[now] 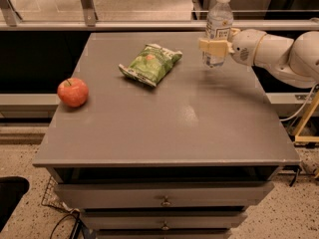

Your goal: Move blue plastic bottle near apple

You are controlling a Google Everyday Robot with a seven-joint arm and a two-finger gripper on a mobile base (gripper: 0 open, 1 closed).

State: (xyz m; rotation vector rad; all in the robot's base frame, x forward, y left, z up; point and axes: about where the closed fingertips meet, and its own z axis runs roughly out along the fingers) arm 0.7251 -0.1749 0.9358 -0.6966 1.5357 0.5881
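- The gripper (214, 47) hangs over the far right corner of the desk (189, 121), reaching in from the right edge on a white arm (279, 54).
- Its pale fingers are pinched around the blue plastic bottle (219, 23), gripping just below the label.
- The bottle stands upright in that grip, white cap up, near the far edge. Its base is clear of the desk top.
- The nearest neighbour is a green snack bag (151, 63), lying flat to the left of the bottle and apart from it, in the far half of the desk around mid-width.
- The apple (73, 92) sits by the left edge, about halfway between the far and near corners, stem up, well apart from the bottle.
- The bag lies close to the straight line between bottle and apple, reaching just onto it from the far side. The grey top nearer the front edge is bare.
- Below the front edge, two drawers with small knobs (166, 201) show.
- A dark cable (65, 218) lies on the speckled floor by the near left corner.
- A yellow frame (306, 123) stands beyond the right edge.
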